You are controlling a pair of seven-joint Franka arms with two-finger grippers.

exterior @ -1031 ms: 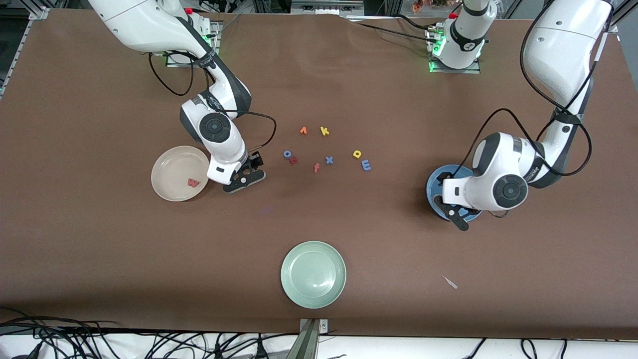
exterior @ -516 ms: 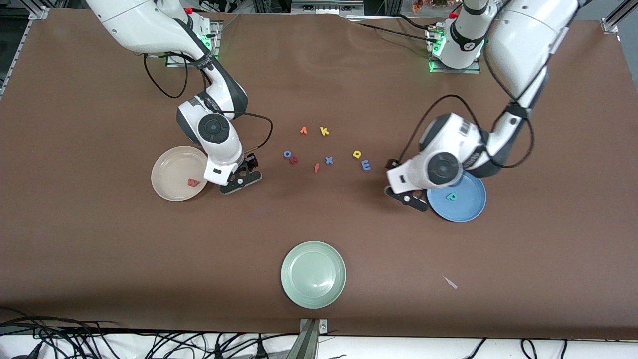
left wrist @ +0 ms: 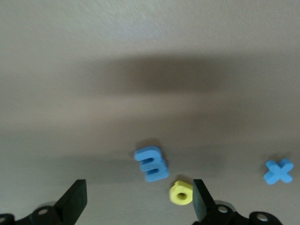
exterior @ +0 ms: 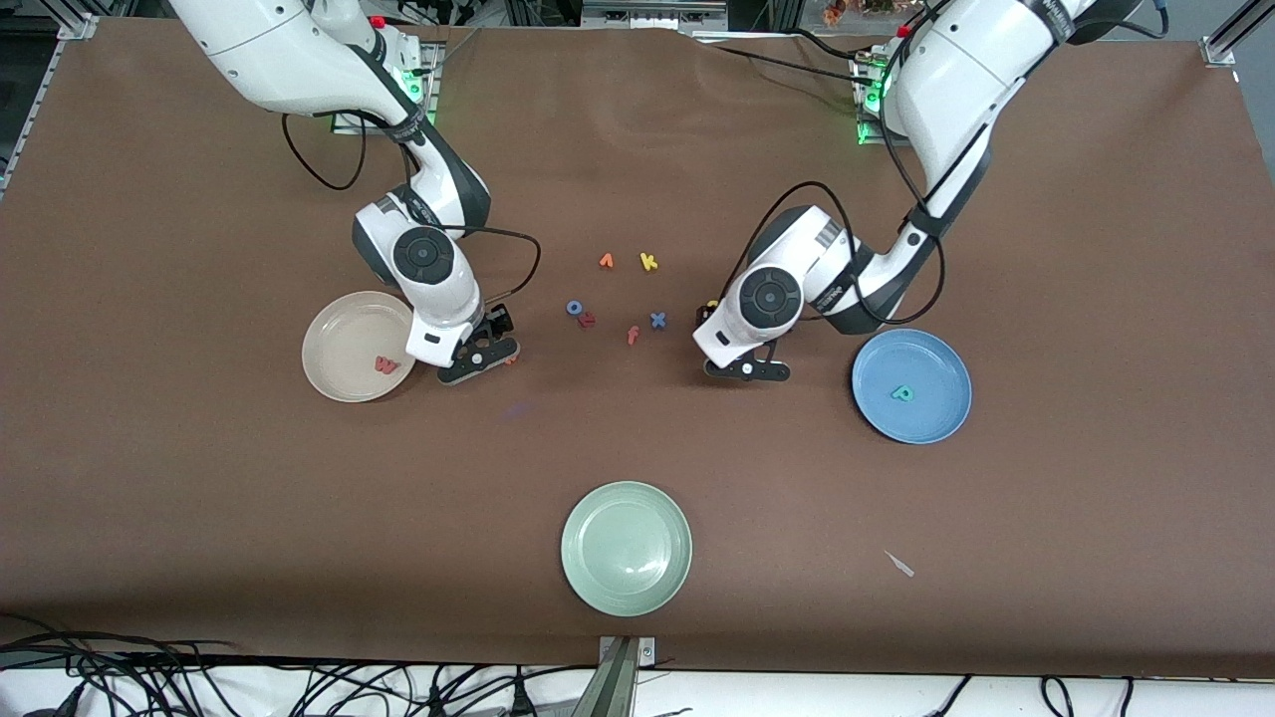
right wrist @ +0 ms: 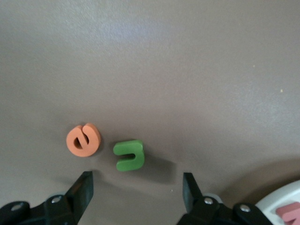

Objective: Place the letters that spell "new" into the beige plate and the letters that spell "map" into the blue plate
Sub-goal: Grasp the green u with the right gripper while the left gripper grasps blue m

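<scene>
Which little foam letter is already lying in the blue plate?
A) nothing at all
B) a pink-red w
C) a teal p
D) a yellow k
C: a teal p lies inside the blue plate; the pink-red w lies in the beige plate, and the yellow k lies on the table.

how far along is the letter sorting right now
Two of six are done: the pink-red w lies in the beige plate, the teal p in the blue plate. The open left hand hangs over the blue m and yellow a; the open right hand over the green n and orange e. Those four remain.
</scene>
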